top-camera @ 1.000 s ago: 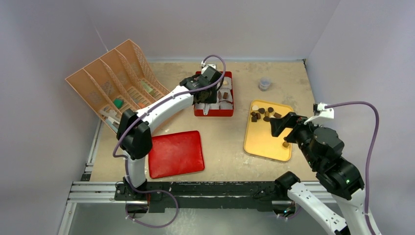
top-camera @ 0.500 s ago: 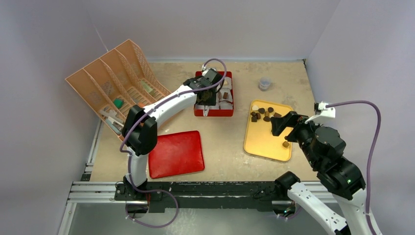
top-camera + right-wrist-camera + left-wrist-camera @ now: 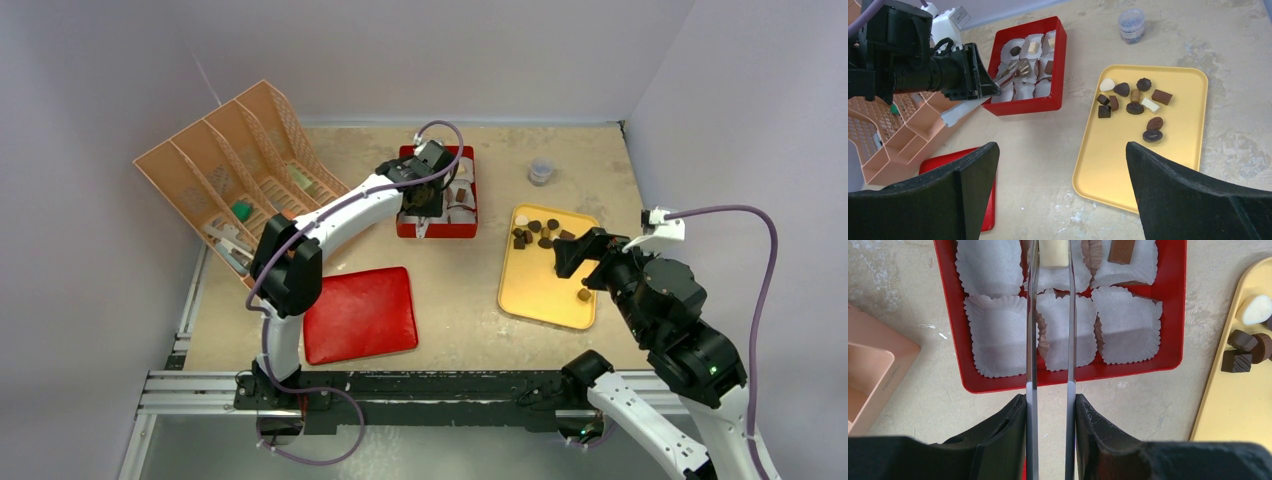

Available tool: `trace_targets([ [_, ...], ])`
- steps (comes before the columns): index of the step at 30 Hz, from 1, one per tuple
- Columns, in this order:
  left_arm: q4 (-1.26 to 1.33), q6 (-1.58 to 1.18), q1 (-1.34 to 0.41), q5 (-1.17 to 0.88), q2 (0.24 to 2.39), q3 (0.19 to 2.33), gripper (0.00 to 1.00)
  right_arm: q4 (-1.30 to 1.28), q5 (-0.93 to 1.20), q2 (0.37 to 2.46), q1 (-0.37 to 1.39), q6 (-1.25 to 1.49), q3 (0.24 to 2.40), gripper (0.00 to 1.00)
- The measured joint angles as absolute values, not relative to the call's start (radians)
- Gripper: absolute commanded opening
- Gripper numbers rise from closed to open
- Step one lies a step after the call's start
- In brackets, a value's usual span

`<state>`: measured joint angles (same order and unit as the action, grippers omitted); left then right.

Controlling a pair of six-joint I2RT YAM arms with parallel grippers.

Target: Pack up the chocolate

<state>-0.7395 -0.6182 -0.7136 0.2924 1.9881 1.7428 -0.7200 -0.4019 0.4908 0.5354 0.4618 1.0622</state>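
Left claw (image 3: 988,90) over the red box (image 3: 1173,315), right claw (image 3: 1059,150) spread wide above the yellow tray (image 3: 1108,165).
Most chocolate (image 3: 1134,108) lies clustered at the tray's far end; a few pieces sit in the box's paper cups (image 3: 998,340). The left blades stand narrowly apart around a white piece (image 3: 1054,252); whether they pinch it I cannot tell. Pieces look light, hard, slick: grip gently across flat sides. Since a second ago the left elbow has shifted slightly and the left claw has come down a little.
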Motion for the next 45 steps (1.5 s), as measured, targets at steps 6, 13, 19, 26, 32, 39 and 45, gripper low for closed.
trace_targets([
  [6, -0.738, -0.618, -0.714, 0.286, 2.000, 1.743, 0.28, -0.721, -0.406, 0.491, 0.535, 0.458, 1.069, 0.99],
  [13, -0.736, -0.618, -0.714, 0.274, 2.001, 1.743, 0.32, -0.722, -0.408, 0.491, 0.535, 0.452, 1.078, 0.99],
  [19, -0.735, -0.618, -0.714, 0.272, 2.001, 1.744, 0.34, -0.722, -0.409, 0.491, 0.535, 0.451, 1.079, 0.99],
  [26, -0.734, -0.617, -0.714, 0.273, 2.001, 1.750, 0.38, -0.726, -0.409, 0.491, 0.535, 0.451, 1.081, 0.99],
  [32, -0.735, -0.617, -0.714, 0.273, 2.001, 1.758, 0.38, -0.730, -0.410, 0.491, 0.535, 0.450, 1.085, 0.99],
  [39, -0.735, -0.618, -0.714, 0.275, 2.001, 1.764, 0.36, -0.736, -0.410, 0.491, 0.535, 0.450, 1.092, 0.99],
  [45, -0.730, -0.617, -0.714, 0.265, 1.983, 1.767, 0.34, -0.744, -0.410, 0.490, 0.535, 0.450, 1.107, 0.99],
])
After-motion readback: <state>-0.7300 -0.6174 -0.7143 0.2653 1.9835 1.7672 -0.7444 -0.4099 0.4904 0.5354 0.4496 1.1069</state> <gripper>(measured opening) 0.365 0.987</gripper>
